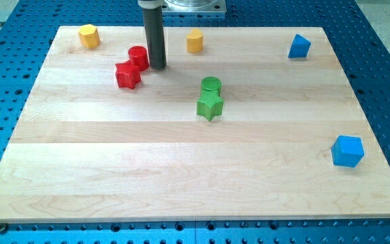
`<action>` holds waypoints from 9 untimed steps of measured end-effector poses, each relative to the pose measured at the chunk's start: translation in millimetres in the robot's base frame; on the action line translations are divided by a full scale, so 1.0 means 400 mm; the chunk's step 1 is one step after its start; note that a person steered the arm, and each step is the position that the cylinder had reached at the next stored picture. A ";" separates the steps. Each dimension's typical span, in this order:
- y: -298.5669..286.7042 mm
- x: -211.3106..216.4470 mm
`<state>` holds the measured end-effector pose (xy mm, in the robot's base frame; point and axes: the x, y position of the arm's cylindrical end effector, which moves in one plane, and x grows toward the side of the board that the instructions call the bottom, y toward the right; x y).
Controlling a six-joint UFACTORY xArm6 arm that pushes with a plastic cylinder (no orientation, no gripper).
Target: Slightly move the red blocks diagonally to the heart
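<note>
camera view | my tip (157, 66) sitting just right of red cylinder (138, 57), bare rod, pinching nothing | red star (128, 75) touching cylinder's lower-left | green pair lower-right

- Desk (181, 169): pale wooden board, resting on a blue perforated base (384, 81).
- Red cylinder (138, 57) and red star-shaped block (127, 74): upper left of centre, touching.
- Green cylinder (210, 85) and green star-shaped block (209, 106): near centre, touching, star toward the view's bottom.
- Yellow block (89, 35): top left corner area.
- Second yellow block (194, 41): top edge, centre.
- Blue block (299, 46): top right.
- Blue cube (347, 150): right edge, lower half.
- My tip (157, 67): on the desk, just beside the red cylinder's right.
</note>
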<state>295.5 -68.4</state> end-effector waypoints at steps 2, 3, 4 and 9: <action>-0.069 -0.086; -0.047 -0.005; -0.049 -0.028; -0.133 -0.022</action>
<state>286.7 -121.7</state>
